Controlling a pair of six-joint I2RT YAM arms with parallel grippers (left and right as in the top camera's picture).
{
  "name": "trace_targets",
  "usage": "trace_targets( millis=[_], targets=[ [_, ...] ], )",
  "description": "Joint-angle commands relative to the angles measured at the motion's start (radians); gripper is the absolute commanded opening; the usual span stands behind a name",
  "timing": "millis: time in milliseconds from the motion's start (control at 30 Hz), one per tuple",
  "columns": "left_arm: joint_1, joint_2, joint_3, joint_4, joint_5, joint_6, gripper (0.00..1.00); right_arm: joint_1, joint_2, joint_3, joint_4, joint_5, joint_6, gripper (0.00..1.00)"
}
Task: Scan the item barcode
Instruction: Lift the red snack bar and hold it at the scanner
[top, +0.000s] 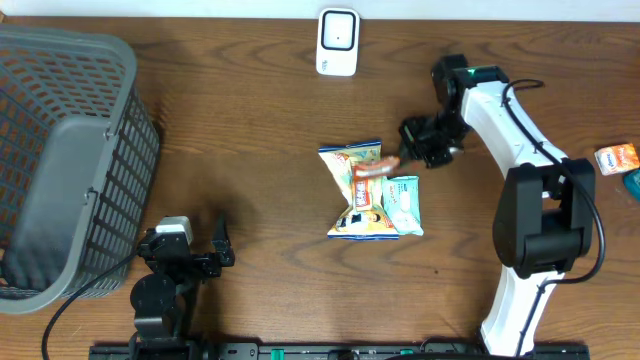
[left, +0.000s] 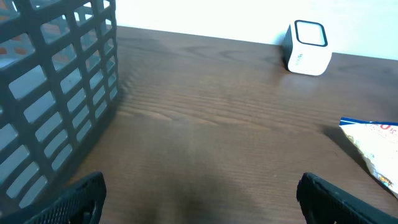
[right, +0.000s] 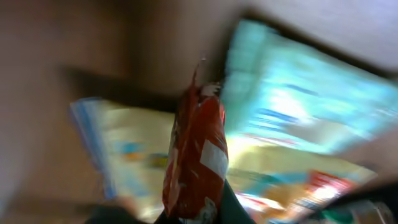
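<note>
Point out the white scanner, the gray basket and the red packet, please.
white scanner (top: 338, 42): overhead view, middle of its front face.
gray basket (top: 120, 190): overhead view, its right lattice wall.
red packet (right: 189, 143): right wrist view, middle of the red wrapper.

- left arm (top: 158, 292) sits folded low by its base, left gripper (left: 214, 198) facing forward with its 2 fingers (left: 78, 198) spread wide
- right arm (top: 503, 115) stretches inward, wrist bent down, right gripper (top: 400, 157) pinched tight on a red packet (top: 373, 168)
</note>
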Motion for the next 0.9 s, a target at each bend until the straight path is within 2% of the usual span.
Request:
trace_targets(
  millis=[0,67,267,600,733,867],
  targets=[
    [0.003,-0.002,-0.014,-0.025,0.013,0.017,0.98,0.006,-0.071,0.002,0.140,0.018,-0.023,0.01],
    [0.003,-0.002,-0.014,-0.025,0.013,0.017,0.98,0.028,-0.063,-0.003,0.314,0.088,-0.055,0.01],
    [0.003,-0.002,-0.014,-0.025,0.013,0.017,0.98,0.068,-0.061,-0.003,0.483,0.090,-0.047,0.01],
    [0.003,-0.002,-0.014,-0.025,0.013,0.017,0.98,0.129,-0.061,-0.017,0.776,0.264,-0.063,0.01],
    [0.003,-0.002,-0.014,-0.025,0.013,0.017,0.98,0.146,-0.048,-0.021,0.963,0.360,-0.065,0.01],
    [0.003,-0.002,-0.014,-0.025,0.013,0.017,0.98,0.164,-0.018,-0.021,1.040,0.461,-0.031,0.01]
  ],
)
